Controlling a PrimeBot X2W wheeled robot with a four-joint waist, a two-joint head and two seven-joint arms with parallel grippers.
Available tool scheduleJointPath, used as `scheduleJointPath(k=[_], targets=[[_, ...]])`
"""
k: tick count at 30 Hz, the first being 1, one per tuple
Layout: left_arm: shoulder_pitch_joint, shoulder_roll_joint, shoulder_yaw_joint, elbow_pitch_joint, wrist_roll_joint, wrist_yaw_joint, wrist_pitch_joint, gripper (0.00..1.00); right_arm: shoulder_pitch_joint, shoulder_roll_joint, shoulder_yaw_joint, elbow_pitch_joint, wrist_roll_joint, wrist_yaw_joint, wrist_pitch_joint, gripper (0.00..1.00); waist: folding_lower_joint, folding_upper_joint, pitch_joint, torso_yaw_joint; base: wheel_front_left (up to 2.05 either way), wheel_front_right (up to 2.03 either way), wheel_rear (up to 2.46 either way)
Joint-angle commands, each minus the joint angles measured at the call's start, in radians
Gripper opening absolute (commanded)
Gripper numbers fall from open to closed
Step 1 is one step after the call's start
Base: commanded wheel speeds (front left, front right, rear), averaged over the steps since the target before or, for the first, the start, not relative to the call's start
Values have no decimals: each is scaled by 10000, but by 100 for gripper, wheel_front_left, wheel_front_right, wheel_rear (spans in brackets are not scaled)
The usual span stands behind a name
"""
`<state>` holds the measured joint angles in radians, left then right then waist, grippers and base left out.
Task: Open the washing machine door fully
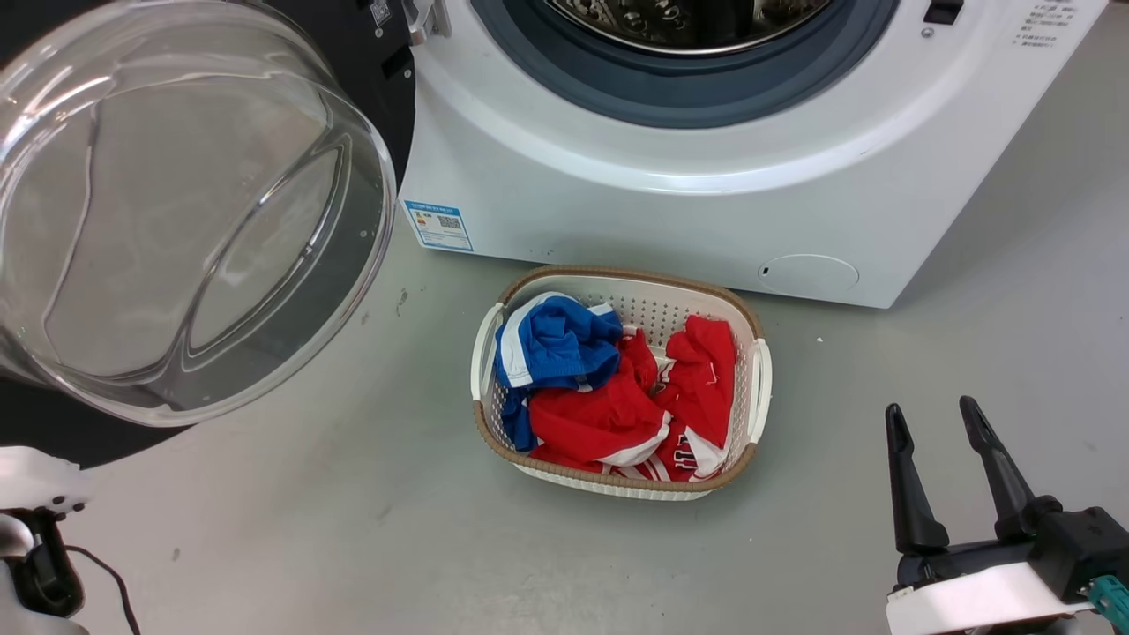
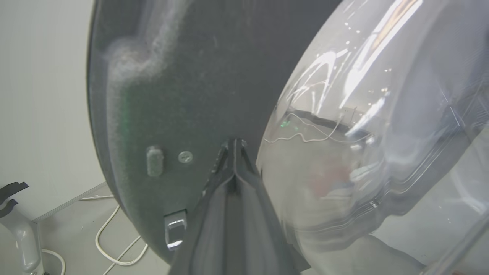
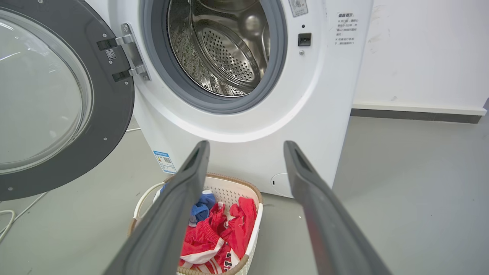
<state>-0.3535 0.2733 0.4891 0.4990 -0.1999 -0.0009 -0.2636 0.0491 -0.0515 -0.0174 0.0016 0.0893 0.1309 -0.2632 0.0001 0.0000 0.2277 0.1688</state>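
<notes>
Head view: the door (image 1: 176, 212) runs off the left and top edges. The hinge (image 1: 423, 18) and drum (image 1: 688, 22) are cut by the top edge. The left arm (image 1: 35, 481) is cut off at the lower left corner. Sticker (image 1: 438, 226) print is too small to read.

Left wrist view: the door face is blurred at close range. Contact with the left gripper (image 2: 233, 142) cannot be told.

Right wrist view: a finger (image 3: 172, 214) of the right gripper (image 3: 246, 142) hides part of the basket (image 3: 235, 193). The door runs off the left edge.
</notes>
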Motion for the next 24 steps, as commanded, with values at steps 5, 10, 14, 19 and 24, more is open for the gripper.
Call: scheduleJointPath(k=[5,10,14,19,24], targets=[[399,-213,88,-453,342,-183,-19,0,26,28,12,-15,186,-2,-21,100,-1,0,-317,-29,0,0,0],[847,-648,27,-1205,670,-293,-19,0,123,26,-134,-154,257,-2,-21,100,-1,0,-682,-28,0,0,0],[1274,-1036,-113,-1994,907,-394,-19,0,213,28,-234,-395,250,-2,-21,100,-1,0,-966,-48,0,0,0],[1844,-1512,-503,-3047,1175,-598,-19,0,369,28,-354,-679,240,-2,-21,100,-1,0,-1343,-88,0,0,0],[2499,-1852,-1116,-3913,1482,-750,-19,0,585,28,-443,-891,204,-2,-21,100,-1,0,-1700,-202,0,0,0]])
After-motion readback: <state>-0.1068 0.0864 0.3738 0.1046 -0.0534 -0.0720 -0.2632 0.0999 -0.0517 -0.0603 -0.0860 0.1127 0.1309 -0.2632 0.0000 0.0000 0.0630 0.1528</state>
